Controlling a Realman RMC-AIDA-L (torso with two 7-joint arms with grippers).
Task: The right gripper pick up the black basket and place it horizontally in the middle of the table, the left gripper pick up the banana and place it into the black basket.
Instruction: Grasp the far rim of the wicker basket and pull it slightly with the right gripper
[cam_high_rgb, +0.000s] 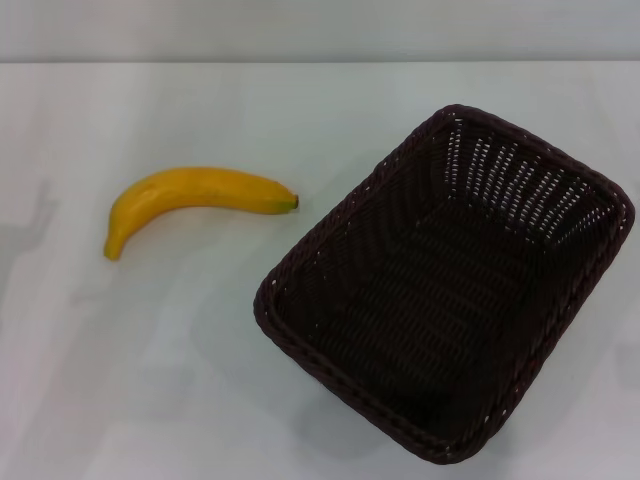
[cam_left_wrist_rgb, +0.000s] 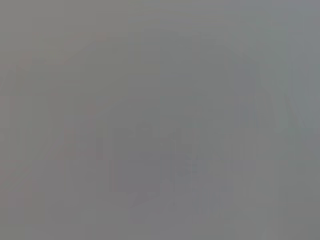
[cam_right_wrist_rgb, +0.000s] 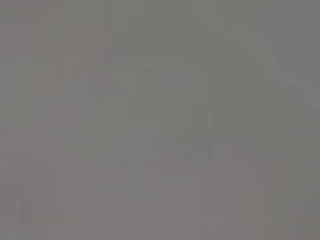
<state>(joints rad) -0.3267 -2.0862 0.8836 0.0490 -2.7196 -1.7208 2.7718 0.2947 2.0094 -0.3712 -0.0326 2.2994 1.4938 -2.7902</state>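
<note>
Leftmost, on the table (cam_high_rgb: 200, 400), a banana (cam_high_rgb: 195, 195), lying flat, dark tip toward the basket (cam_high_rgb: 450, 290). Further right, standing skewed to the table edge, open side up, close beside the banana but not touching. Neither gripper in sight from head or wrists; spread or pressed together, impossible to tell, so no placing relative to either.

Smooth white-grey table (cam_high_rgb: 200, 400), evenly lit; plain pale wall (cam_high_rgb: 300, 28) behind far edge.
</note>
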